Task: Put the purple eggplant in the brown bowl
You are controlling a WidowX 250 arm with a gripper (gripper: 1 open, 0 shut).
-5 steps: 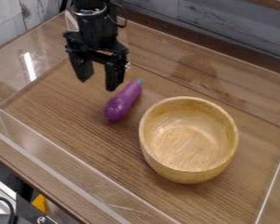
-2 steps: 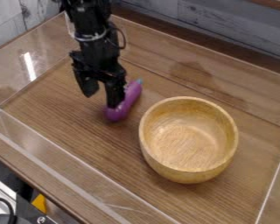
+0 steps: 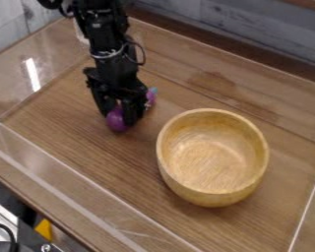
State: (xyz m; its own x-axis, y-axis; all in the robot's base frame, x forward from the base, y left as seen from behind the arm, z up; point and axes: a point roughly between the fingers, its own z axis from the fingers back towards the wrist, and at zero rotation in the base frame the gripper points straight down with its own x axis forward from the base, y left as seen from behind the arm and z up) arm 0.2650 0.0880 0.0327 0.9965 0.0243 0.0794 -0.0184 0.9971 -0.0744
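The purple eggplant (image 3: 117, 120) lies on the wooden table left of the brown bowl (image 3: 213, 156). Only its rounded lower end and a bit of its upper end by the gripper's right side show. My gripper (image 3: 119, 111) has come straight down over it, with its black fingers (image 3: 102, 103) on either side of the eggplant's middle and pressed against it, low at the table surface. The bowl stands upright with nothing inside it, a short way to the right of the gripper.
A clear plastic wall (image 3: 68, 202) edges the table along the front and left. A grey plank wall (image 3: 252, 25) runs behind. Bare wood lies between the gripper and the bowl.
The gripper dropped from above the table down onto the eggplant and its fingers narrowed around it. The eggplant's lower end shifted slightly left.
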